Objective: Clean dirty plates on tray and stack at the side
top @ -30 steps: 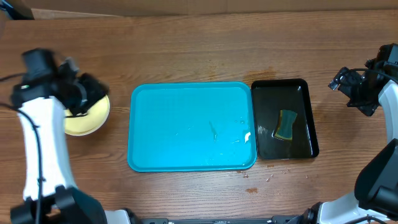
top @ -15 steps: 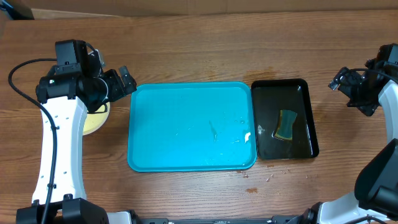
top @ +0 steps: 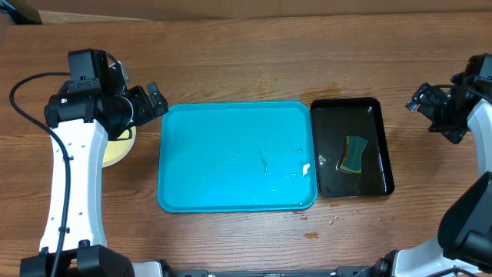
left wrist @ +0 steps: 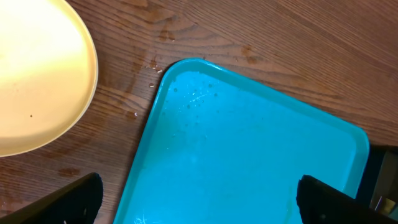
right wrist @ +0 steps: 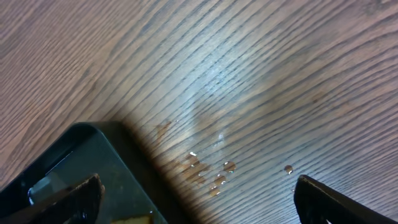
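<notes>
My left arm hides most of the plate (top: 117,148) from overhead. Only a pale yellow crescent shows, and I cannot tell whether others lie under it. It sits on the desk (top: 231,54) just left of the tray (top: 231,154), a strip of wood between them. My left wrist view cuts it off at the frame edge: round, smooth, matte.

The left fingers (left wrist: 71,200) are spread wide and hold nothing, hanging over the tray corner nearest the plate. The right fingers (right wrist: 62,199) are equally wide and empty, above wood grain beaded with droplets, beside a corner of the black tray (top: 346,101).

The tray is glossy cyan plastic with rounded corners and a low rim, streaked with wet. A sponge (top: 354,154) lies in the shiny black tray.
</notes>
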Action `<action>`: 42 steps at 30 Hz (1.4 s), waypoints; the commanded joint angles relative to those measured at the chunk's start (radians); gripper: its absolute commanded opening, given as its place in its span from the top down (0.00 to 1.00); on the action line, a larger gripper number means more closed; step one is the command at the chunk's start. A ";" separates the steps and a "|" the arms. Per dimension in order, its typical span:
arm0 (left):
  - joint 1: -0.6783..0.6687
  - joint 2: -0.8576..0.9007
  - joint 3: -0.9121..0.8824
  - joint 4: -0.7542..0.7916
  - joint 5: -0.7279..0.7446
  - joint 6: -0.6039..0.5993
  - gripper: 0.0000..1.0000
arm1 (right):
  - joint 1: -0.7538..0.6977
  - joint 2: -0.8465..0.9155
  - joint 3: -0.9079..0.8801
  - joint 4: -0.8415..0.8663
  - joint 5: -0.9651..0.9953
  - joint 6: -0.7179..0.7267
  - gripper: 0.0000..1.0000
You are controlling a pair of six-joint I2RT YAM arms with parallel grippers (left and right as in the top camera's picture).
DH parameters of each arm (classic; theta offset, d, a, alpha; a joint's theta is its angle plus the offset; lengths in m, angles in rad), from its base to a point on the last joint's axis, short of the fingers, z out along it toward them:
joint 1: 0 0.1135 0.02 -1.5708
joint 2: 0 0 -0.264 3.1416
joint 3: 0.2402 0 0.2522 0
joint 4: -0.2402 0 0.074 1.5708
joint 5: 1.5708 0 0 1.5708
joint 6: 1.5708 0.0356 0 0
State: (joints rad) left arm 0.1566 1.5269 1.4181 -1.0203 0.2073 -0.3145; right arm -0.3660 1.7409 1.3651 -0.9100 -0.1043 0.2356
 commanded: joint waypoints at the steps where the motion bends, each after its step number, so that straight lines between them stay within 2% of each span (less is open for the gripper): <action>1: -0.006 -0.003 0.013 0.000 -0.008 -0.003 0.00 | 0.036 -0.140 0.014 0.004 -0.002 0.003 0.00; 8: -0.006 -0.003 0.013 0.000 -0.008 -0.003 0.00 | 0.147 -0.462 0.014 0.004 -0.002 0.003 0.00; 17: -0.006 -0.003 0.013 0.000 -0.008 -0.003 0.00 | 0.502 -0.918 0.014 0.004 -0.003 0.003 0.00; 20: -0.006 -0.003 0.013 0.000 -0.008 -0.003 0.00 | 0.570 -1.056 0.014 0.002 -0.002 0.003 0.00; 23: -0.006 -0.003 0.013 0.000 -0.008 -0.003 0.00 | 0.596 -1.157 0.014 -0.014 -0.002 0.002 0.00; 31: -0.006 -0.003 0.013 0.000 -0.008 -0.003 0.00 | 0.549 -1.400 -0.053 0.006 0.048 -0.133 0.00; 37: -0.006 -0.003 0.013 0.000 -0.008 -0.003 0.00 | 0.477 -1.535 -0.290 0.157 0.050 -0.154 0.00; 42: -0.006 -0.003 0.013 0.000 -0.008 -0.003 0.00 | 0.470 -1.644 -0.595 0.452 0.007 -0.154 0.00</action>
State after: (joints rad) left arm 0.1566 1.5269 1.4181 -1.0222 0.2047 -0.3145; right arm 0.1108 0.1459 0.8772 -0.5224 -0.0769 0.0963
